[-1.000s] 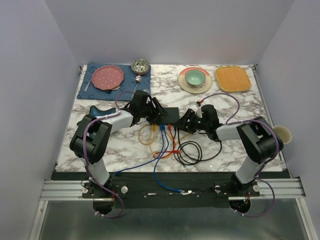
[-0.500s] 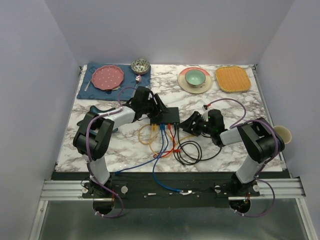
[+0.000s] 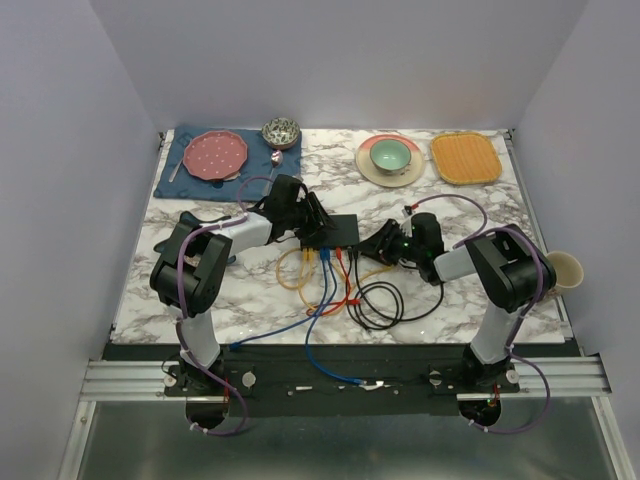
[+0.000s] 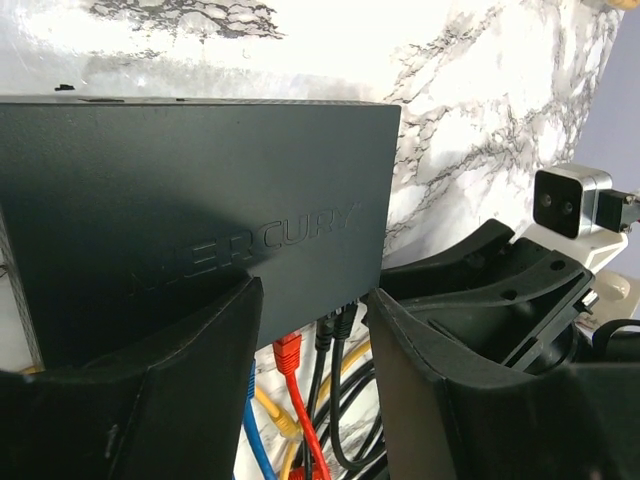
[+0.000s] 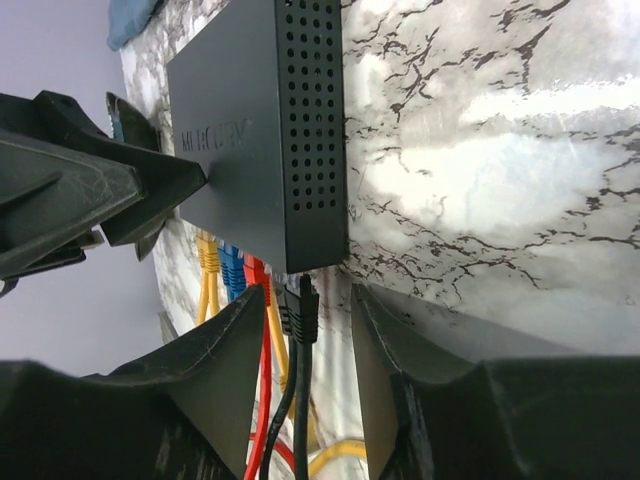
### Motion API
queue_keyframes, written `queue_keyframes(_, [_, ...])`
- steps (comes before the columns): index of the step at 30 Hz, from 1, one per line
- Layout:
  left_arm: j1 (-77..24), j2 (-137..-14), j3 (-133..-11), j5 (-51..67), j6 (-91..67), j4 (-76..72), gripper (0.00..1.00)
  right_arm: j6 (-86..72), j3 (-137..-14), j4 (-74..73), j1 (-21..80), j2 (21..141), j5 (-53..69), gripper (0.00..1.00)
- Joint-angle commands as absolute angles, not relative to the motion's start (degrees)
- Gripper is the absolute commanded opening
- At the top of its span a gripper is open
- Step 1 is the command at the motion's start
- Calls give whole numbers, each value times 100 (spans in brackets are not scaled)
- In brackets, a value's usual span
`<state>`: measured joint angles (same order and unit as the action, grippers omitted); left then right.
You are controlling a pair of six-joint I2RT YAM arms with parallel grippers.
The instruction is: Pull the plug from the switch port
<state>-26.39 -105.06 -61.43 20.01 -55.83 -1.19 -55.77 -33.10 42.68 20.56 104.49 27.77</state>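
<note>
Marble table (image 3: 470,300), pale walls (image 3: 330,60), switch (image 3: 338,230) mid-table (cables (image 4: 290,362) in), left hand (image 3: 308,226) parted, right hand (image 3: 372,247) parted astride black plug (image 5: 305,305).

I've got the right gripper (image 5: 308,295) straddling the black plug (image 5: 306,312) at the corner of the switch (image 5: 250,170), fingers apart.

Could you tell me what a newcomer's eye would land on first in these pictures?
The black switch at mid-table, flanked by the left gripper and the right gripper. From its near edge a tangle of yellow, blue, red and black cables spills toward the arm bases.
</note>
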Motion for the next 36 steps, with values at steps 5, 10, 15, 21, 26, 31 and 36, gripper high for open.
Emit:
queue_keyframes(5, [-2610, -10687, -6100, 1995, -5537, 53, 60, -5845, -3726, 4113, 2030, 10766, 2917, 44])
queue_keyframes(10, [-2619, -10696, -6108, 2030, -5555, 26, 60, -5924, -3665, 4236, 2030, 10863, 2944, 39])
queue_keyframes(15, [-2619, -10723, -6064, 2092, -5599, 26, 60, -6012, -3709, 4386, 2039, 11012, 3067, 35])
queue_keyframes(21, [-2610, -10661, -6091, 2092, -5599, 26, 60, -5845, -3718, 4202, 2030, 10969, 3208, 41])
queue_keyframes(26, [-2602, -10652, -6135, 2118, -5563, 26, 60, -5521, -3542, 3640, 2039, 10600, 3146, 46])
queue_keyframes(31, [-2593, -10670, -6108, 2144, -5625, 26, 60, -5440, -3691, 3376, 2039, 10591, 3129, 43])
queue_keyframes(36, [-2593, -10644, -6065, 2188, -5660, -149, 60, -5651, -3867, 3542, 2039, 10915, 3260, 40])
